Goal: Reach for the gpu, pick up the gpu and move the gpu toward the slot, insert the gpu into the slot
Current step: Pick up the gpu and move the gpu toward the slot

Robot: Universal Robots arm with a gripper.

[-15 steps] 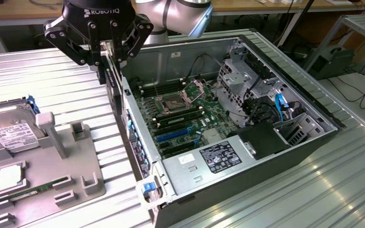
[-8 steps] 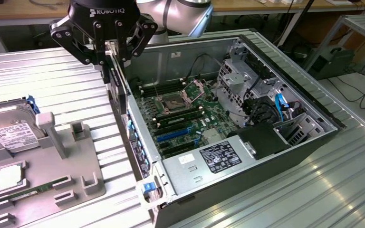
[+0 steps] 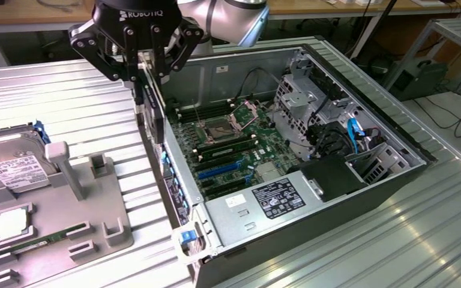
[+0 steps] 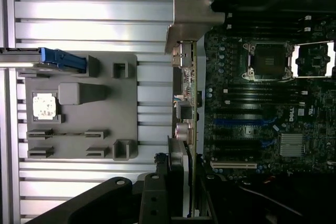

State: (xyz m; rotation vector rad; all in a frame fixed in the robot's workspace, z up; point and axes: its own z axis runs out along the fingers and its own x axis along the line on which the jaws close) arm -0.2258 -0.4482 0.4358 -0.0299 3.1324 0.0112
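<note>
My gripper is shut on the gpu, a thin dark card that hangs edge-down from the fingers. It is held above the open computer case's wall on the exterior view's left. In the wrist view the gpu shows edge-on, with its silver bracket at the far end and the gripper clamped on the near end. The card is just beside the green motherboard, above it and not touching. The blue slot lies on the board inside the case, and the slot sits a short way from the card's edge.
A grey holder tray on the ribbed metal table carries a silver hard drive, a processor chip and a memory stick. The case has tall walls, a drive cage and cables.
</note>
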